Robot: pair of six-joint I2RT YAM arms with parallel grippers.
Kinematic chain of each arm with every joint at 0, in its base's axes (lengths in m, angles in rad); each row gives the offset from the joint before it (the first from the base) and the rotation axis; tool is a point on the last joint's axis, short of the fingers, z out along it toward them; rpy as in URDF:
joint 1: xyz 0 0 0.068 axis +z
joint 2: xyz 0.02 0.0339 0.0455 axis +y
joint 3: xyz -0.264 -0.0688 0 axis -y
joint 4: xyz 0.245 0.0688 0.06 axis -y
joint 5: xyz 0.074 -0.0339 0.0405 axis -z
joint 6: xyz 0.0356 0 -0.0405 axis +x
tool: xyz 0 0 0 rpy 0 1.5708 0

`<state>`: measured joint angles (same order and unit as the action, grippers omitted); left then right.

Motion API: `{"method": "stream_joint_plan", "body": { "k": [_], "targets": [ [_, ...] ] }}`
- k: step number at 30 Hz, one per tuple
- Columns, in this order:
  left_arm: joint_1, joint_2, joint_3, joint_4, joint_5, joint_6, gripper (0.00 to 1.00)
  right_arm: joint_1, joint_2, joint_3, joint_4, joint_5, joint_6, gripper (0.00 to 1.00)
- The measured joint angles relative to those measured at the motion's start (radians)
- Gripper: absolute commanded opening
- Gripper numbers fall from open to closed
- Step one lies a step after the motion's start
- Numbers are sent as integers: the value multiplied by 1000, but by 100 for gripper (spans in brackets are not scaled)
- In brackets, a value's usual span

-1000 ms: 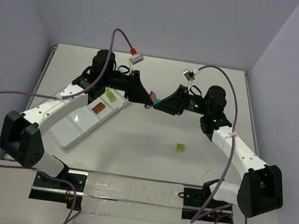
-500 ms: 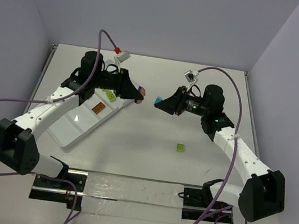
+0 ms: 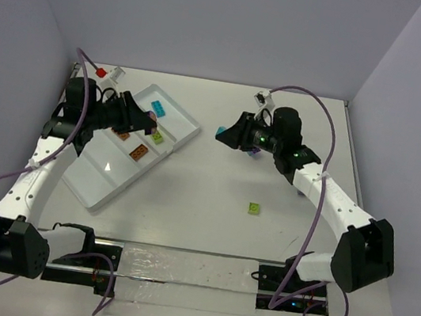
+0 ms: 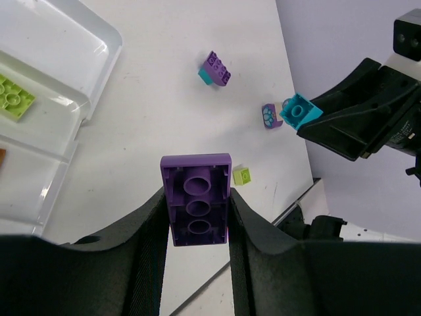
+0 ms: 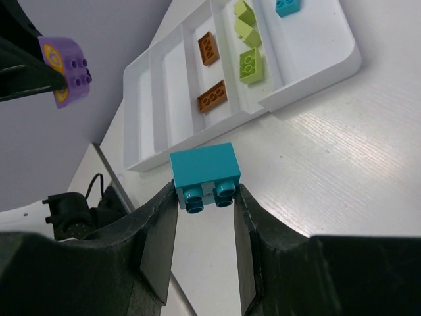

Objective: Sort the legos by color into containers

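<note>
White table (image 3: 207, 230) carries the tray (image 3: 102, 185) — plus a lime brick (image 3: 254, 207) and purple-teal stack (image 4: 215, 68).

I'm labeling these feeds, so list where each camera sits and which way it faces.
Top external: fixed high behind the arms, looking down on the table; both arms show, bases nearest.
Left wrist: on the left gripper, facing across the table toward the right gripper; own fingers clamp a purple brick.
Right wrist: on the right gripper, facing the tray; own fingers clamp a teal brick.
Shared: each wrist view shows the other gripper's brick.
</note>
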<state>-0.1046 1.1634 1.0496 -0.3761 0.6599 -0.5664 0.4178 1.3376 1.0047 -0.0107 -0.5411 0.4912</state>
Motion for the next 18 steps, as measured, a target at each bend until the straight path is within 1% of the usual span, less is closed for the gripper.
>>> {"method": "stream_joint_plan", "body": {
  "k": [5, 8, 10, 15, 18],
  "targets": [
    [22, -20, 0, -54, -5, 11, 0, 40, 67, 54, -9, 30, -3, 0],
    [29, -20, 0, -104, -58, 14, 0, 60, 105, 101, -24, 56, -3, 0],
    [40, -20, 6, -157, -146, 5, 0, 79, 148, 166, -61, 96, -9, 0],
    [99, -4, 26, -293, -420, -50, 0, 134, 285, 343, -110, 186, -15, 0],
    [166, 4, 23, -338, -510, -82, 0, 157, 339, 388, -136, 215, -13, 0]
  ]
}}
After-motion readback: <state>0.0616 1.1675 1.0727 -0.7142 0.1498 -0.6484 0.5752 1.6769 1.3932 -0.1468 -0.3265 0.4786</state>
